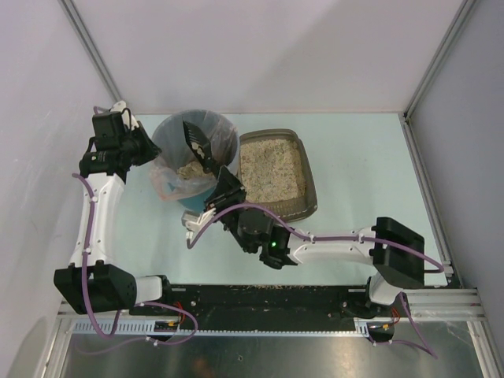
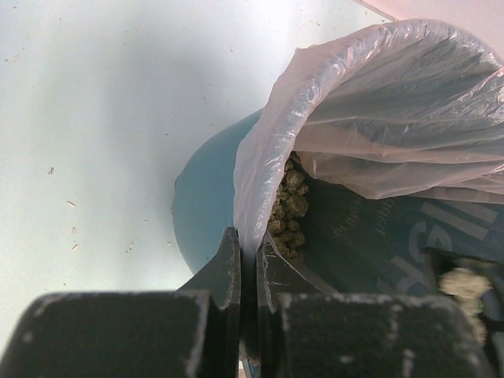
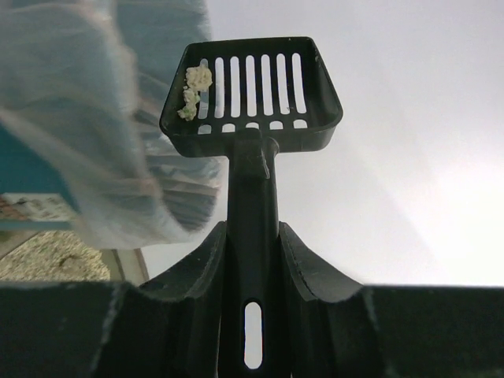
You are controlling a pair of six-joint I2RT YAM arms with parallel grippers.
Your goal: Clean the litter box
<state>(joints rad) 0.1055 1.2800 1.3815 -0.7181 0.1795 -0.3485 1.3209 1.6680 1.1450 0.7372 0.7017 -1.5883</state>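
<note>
Top external view: a pale green table carries a shallow rectangular grey-brown plastic litter box with rounded corners. It sits mid-table, filled with beige sandy granules. Just beside it on the left stands a round teal plastic bin, fitted with a clear plastic liner that spills over its rim. A black slotted plastic scoop hangs over the bin's mouth, its handle running back to the right gripper, which hovers between bin and litter box. The left gripper sits at the bin's left rim.

Left wrist view adds what the overhead view cannot show. The left gripper has its two dark fingers pressed together, pinching a fold of the liner at the bin's edge. Greenish-beige litter clumps lie inside. The scoop shows at the lower right, blurred, with a pale lump on it.

Right wrist view gives the scoop from behind. The right gripper clamps both fingers against the handle's sides, and the slotted head is raised above them. A few small pale clumps cling to its left corner. The liner is blurred at left, and a corner of the litter box shows below it.
</note>
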